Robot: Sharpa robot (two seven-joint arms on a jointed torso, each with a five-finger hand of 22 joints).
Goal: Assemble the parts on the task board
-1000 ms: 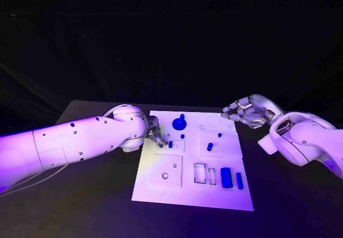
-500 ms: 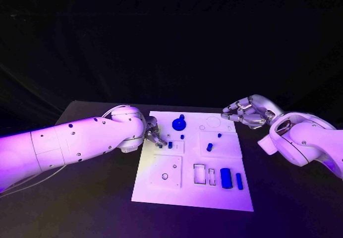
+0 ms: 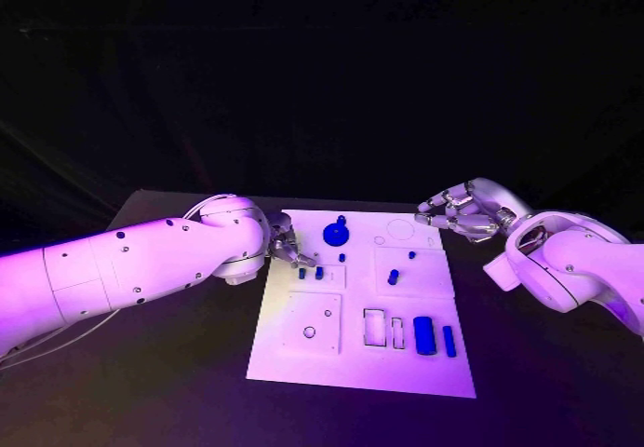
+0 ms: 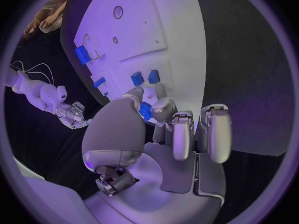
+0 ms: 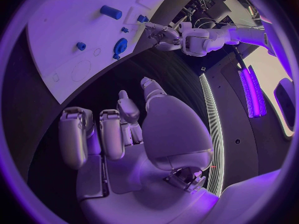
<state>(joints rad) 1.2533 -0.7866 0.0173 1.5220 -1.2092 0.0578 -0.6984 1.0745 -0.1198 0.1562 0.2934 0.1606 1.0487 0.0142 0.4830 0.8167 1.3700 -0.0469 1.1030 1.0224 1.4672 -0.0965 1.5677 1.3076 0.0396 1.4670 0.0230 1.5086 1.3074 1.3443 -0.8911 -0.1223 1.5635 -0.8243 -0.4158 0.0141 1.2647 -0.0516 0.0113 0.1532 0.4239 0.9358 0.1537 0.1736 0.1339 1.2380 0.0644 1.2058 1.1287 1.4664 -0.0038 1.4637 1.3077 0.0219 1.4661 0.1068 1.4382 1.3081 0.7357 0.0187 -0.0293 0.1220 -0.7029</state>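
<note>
Task board [image 3: 360,358]: several blue parts [image 3: 424,333] visible, two robot hands nearby

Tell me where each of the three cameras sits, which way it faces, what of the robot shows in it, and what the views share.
Head view: on the robot's head, looking down at the task board; left hand and right hand come in from either side.
Left wrist view: behind the left hand, facing the task board and a small blue part.
Right wrist view: behind the right hand, facing the board's corner and the blue gear-like part.
Shared: the board shows in all three; each wrist view also catches the opposite hand.
</note>
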